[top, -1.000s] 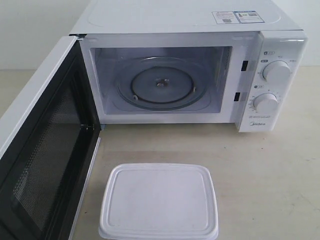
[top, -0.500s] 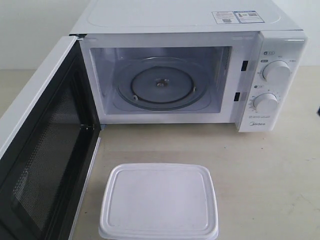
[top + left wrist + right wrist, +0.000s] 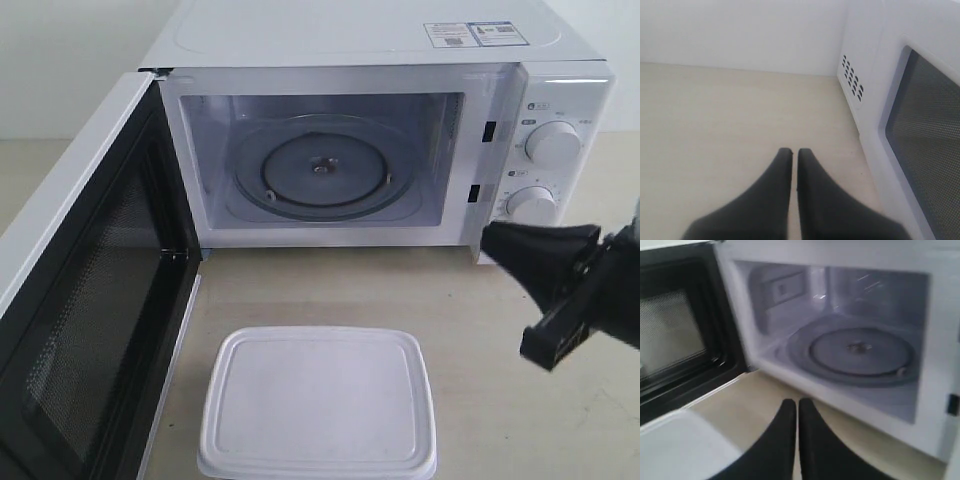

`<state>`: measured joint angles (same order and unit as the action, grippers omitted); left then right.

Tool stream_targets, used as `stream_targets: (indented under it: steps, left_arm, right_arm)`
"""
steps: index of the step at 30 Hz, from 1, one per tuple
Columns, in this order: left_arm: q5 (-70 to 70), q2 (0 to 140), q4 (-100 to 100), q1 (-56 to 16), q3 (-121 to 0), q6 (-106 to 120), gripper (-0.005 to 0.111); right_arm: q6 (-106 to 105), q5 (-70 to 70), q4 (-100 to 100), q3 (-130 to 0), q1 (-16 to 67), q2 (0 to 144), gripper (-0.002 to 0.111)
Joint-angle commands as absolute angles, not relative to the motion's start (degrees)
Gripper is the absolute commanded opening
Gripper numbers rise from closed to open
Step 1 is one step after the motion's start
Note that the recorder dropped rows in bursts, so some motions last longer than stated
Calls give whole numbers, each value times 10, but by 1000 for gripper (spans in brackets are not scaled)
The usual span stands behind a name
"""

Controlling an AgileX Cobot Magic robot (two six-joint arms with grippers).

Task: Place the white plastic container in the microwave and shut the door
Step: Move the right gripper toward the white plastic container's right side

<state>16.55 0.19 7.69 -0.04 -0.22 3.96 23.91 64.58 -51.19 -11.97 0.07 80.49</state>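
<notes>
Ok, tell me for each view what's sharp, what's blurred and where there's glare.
Exterior view: evenly lit, microwave and white plastic container sharp, right gripper smeared. Right wrist view: soft all over, bright streaks on the cavity's back wall behind the turntable. Left wrist view: left gripper out of focus, mesh of the door clearer.

The exterior camera sits in front of and above the microwave (image 3: 380, 40), close, angled down into its open front, with the worktop (image 3: 480, 420) filling the foreground. The right wrist camera looks along the right tool (image 3: 791, 402) from low and near, into that same opening; both views share the turntable (image 3: 322, 170) and the inner face of the door (image 3: 90, 300). The left wrist camera looks along the left tool (image 3: 790, 152), low over the worktop, at the door's outer face.
</notes>
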Motion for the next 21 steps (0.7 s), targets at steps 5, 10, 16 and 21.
stream_targets:
  steps: [5, 10, 16, 21]
  left_arm:
    - [163, 0, 81, -6, 0, 35, 4]
    - [163, 0, 81, -6, 0, 35, 4]
    - [163, 0, 81, -6, 0, 35, 4]
    - [163, 0, 81, -6, 0, 35, 4]
  right_arm:
    - [246, 645, -624, -120, -1, 851, 0]
    - [242, 675, -715, -120, -1, 886, 0]
    - [206, 700, -792, -121, 0, 934, 0]
    - [173, 700, -802, -121, 0, 974, 0]
